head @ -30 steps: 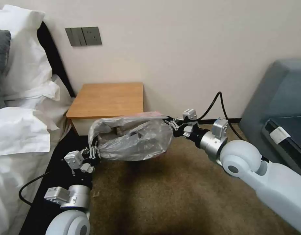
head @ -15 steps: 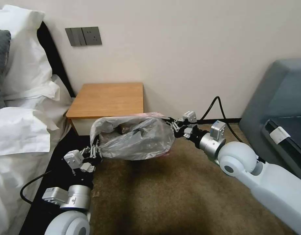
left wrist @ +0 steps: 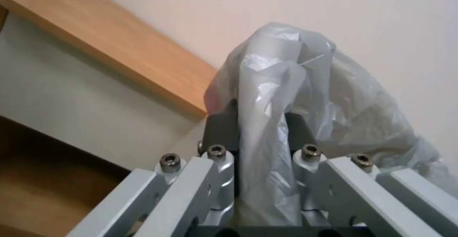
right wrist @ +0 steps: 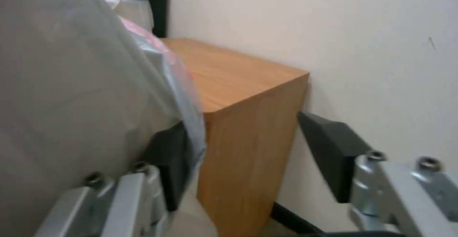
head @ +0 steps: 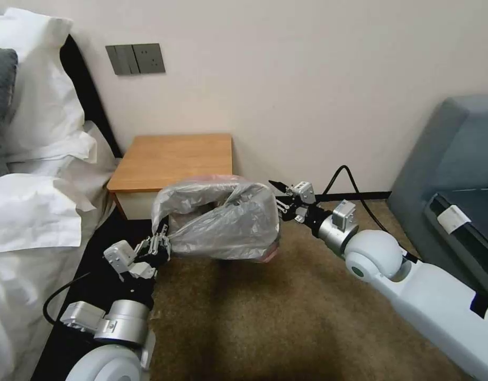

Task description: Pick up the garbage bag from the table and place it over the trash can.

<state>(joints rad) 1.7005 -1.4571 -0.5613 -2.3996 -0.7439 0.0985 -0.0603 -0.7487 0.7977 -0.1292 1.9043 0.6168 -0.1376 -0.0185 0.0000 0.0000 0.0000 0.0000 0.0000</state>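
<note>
While the garbage bag hangs billowed in the air in front of the table, off its top and above the carpet, the pick-up half of the job looks done. The left gripper has its fingers closed tight on a gathered fold at the bag's lower left edge. The right gripper, just beside the bag's right side, stands with its fingers wide apart and grips nothing, though one pad lies against the plastic. What remains, by my reading, is spreading the mouth and settling it over the trash can
</note>
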